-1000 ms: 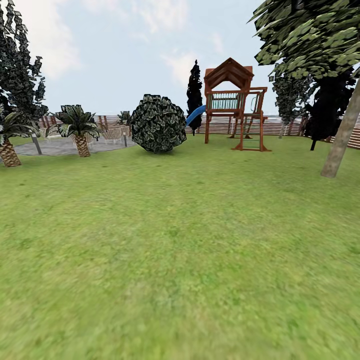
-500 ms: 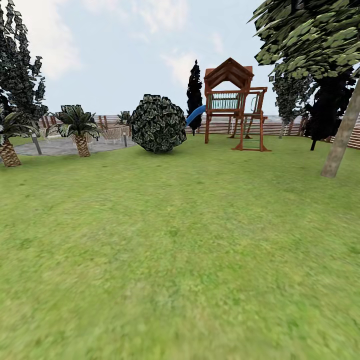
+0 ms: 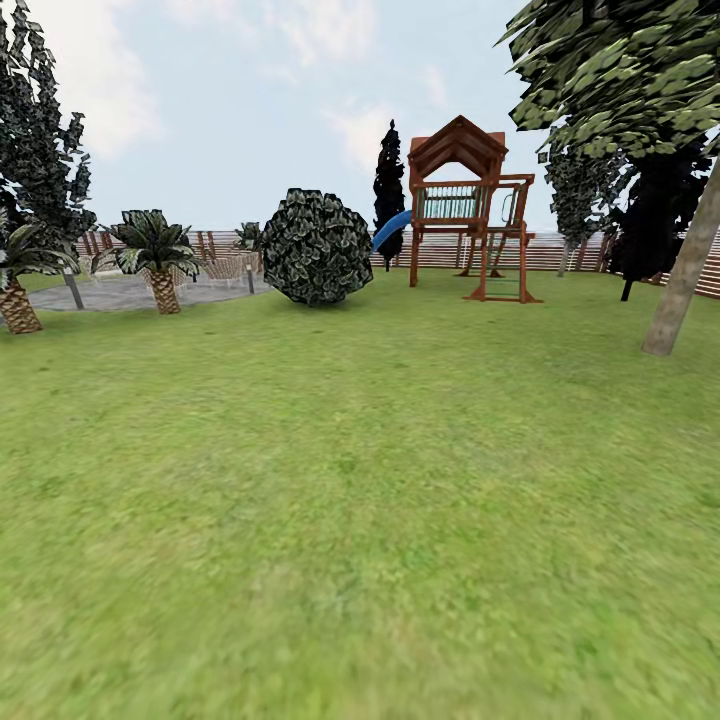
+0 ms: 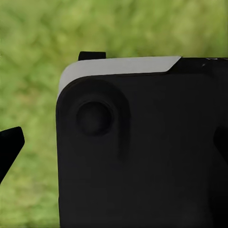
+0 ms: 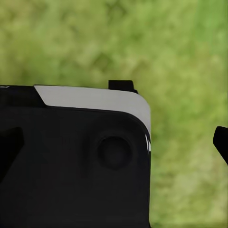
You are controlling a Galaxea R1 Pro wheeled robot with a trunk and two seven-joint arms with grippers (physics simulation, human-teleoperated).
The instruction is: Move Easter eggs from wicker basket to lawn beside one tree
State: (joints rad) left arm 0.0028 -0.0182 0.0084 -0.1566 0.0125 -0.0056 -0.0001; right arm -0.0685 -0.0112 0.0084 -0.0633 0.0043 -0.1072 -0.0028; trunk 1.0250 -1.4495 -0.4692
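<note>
The Easter eggs and the wicker basket are out of view. The lawn (image 3: 360, 480) spreads wide and flat ahead of me in the head view. A tree (image 3: 684, 272) with a slim leaning grey-beige trunk stands at the right, its dark speckled canopy overhead. In the left wrist view my left gripper (image 4: 116, 145) hangs over blurred grass, its dark fingertips (image 4: 11, 146) far apart at the picture's edges, with nothing between them. My right gripper (image 5: 116, 145) looks the same, its fingertips (image 5: 221, 142) spread wide over grass. A black part of the robot's body (image 4: 142, 156) sits behind each gripper.
A ball-shaped bush (image 3: 317, 247) stands mid-distance. The wooden playset (image 3: 470, 205) with a blue slide is behind it. Two palms (image 3: 155, 255) edge a grey paved circle (image 3: 120, 292) at the far left. A slat fence (image 3: 560, 250) closes off the back.
</note>
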